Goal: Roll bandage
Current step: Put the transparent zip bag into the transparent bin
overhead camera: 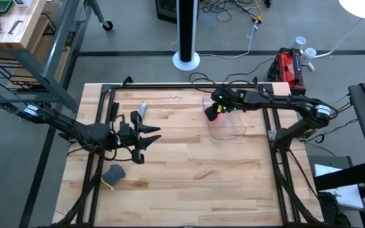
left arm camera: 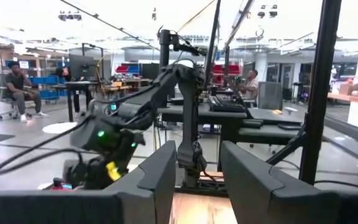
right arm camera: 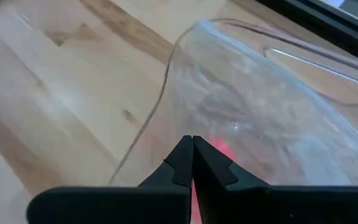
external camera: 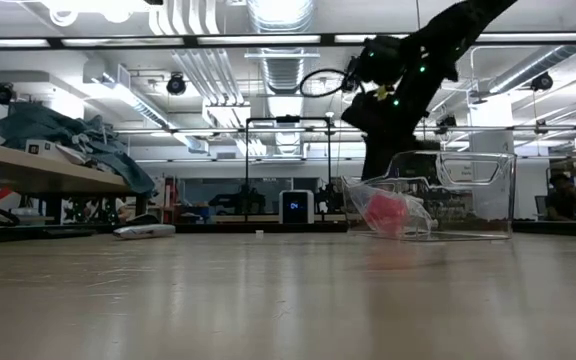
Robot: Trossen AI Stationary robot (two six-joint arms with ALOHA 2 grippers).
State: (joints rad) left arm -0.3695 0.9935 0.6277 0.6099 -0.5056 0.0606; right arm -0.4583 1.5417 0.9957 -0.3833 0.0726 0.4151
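The bandage is a small pink-red roll at the far right of the table. It lies at the left end of a clear plastic bin, and in the low view the bandage shows through crinkled plastic. My right gripper is shut and slants down right over it. In the right wrist view the shut tips of my right gripper stand against the clear bin, with pink just beyond. My left gripper hovers open at the table's left, pointing right, with nothing between its fingers. My right gripper comes slanting from above with shut fingers at the bin's edge beside the pink roll. I cannot tell whether the tips touch the plastic or the bandage; the fingers themselves hide that spot.
A dark grey-blue lump lies near the table's left front. A small grey-white object lies at the far left. Black frame rails run along both sides. Bare wood spreads across the middle.
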